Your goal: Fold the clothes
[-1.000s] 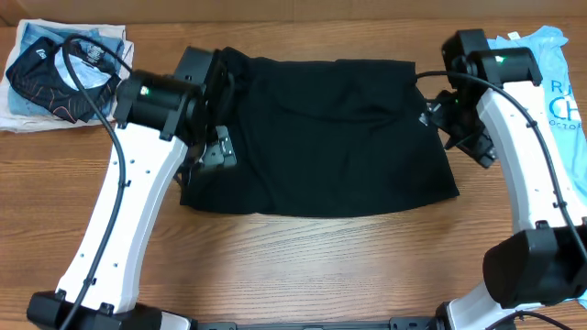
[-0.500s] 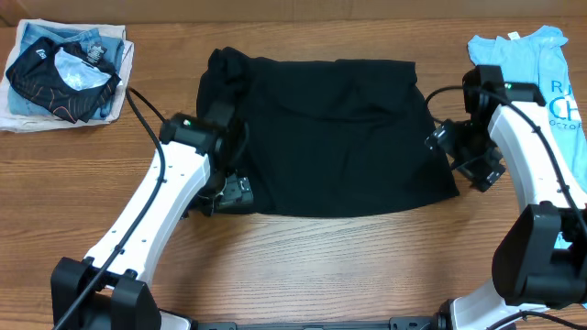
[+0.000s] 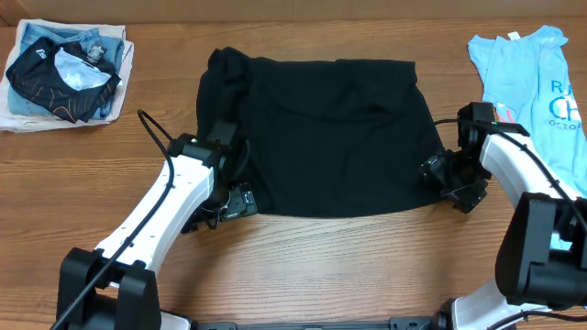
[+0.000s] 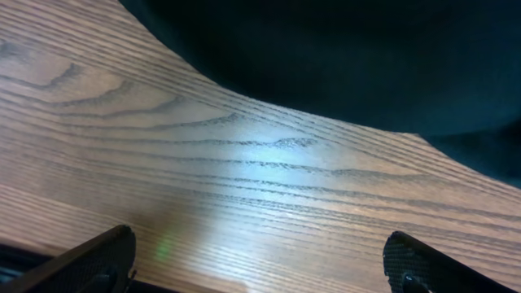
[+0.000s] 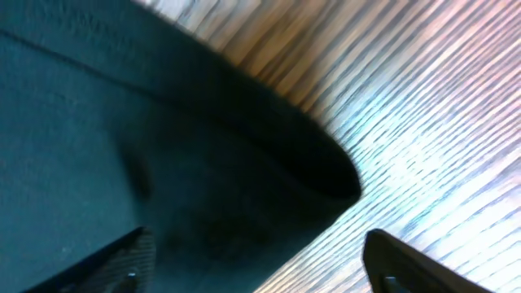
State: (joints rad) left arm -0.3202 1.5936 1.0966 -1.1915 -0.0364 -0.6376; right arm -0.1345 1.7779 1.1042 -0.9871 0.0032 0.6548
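Note:
The clothes, one plain black T-shirt (image 3: 321,128), lie partly folded in the middle of the wooden table. My left gripper (image 3: 240,203) hovers above the shirt's near-left corner. In the left wrist view its fingers are spread wide over bare wood, left gripper (image 4: 260,273) open and holding nothing, with the black fabric (image 4: 326,57) just ahead. My right gripper (image 3: 442,180) is at the near-right corner. In the right wrist view the right gripper (image 5: 260,268) is open, and the corner of the black cloth (image 5: 122,138) reaches in between its fingers.
A pile of garments (image 3: 64,69) lies at the far left, a small black one with orange lines (image 3: 46,82) on top. A light blue printed T-shirt (image 3: 527,73) lies spread at the far right, close behind the right arm.
Both arms have come toward the table's front edge, from the shirt's sides down to its two near corners. The shirt itself has not moved.

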